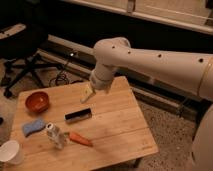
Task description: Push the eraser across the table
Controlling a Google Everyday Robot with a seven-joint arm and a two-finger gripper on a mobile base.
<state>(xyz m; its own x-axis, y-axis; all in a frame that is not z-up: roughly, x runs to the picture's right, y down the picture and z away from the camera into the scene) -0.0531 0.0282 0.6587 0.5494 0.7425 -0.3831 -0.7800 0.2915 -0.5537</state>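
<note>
The eraser (78, 115), a small black block, lies near the middle of the light wooden table (120, 130). My gripper (87, 93) hangs at the end of the white arm, above the table's far part. It is just up and to the right of the eraser and apart from it. Nothing shows in the gripper.
A red bowl (38, 101) sits at the table's far left. A blue sponge (32, 126), a clear bottle (55, 135) and an orange carrot (80, 139) lie along the near left. A white cup (10, 152) stands at the left corner. An office chair (25, 60) stands behind.
</note>
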